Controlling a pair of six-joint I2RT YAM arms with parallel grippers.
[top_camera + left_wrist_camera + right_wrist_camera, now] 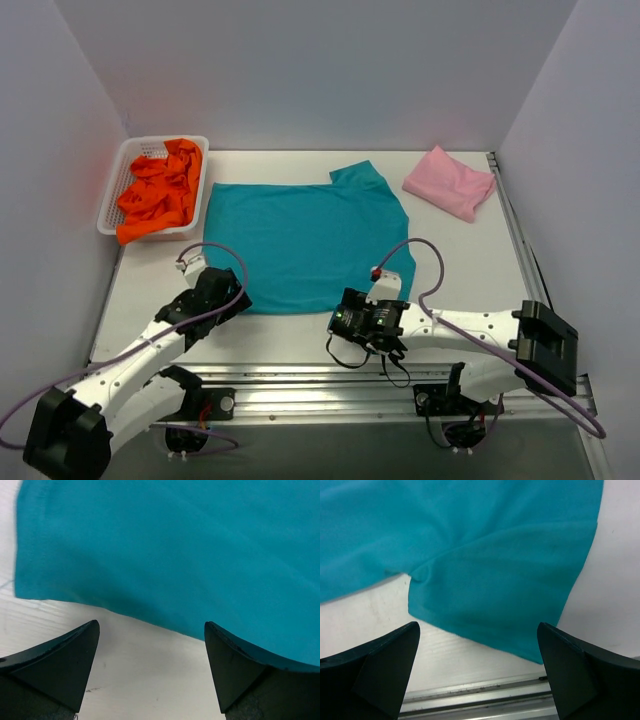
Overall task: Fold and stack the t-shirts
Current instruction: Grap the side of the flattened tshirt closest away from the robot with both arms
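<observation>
Observe the teal t-shirt (300,240) spread flat at the middle of the table (470,270). The left fingers (60,665) stand wide apart over its near left hem and hold nothing. The right fingers (375,665) stand wide apart over its near right sleeve, also empty. The pink t-shirt (450,182) lies folded at the far right. The orange t-shirts (160,190) lie bunched in the basket (135,152) at the far left.
</observation>
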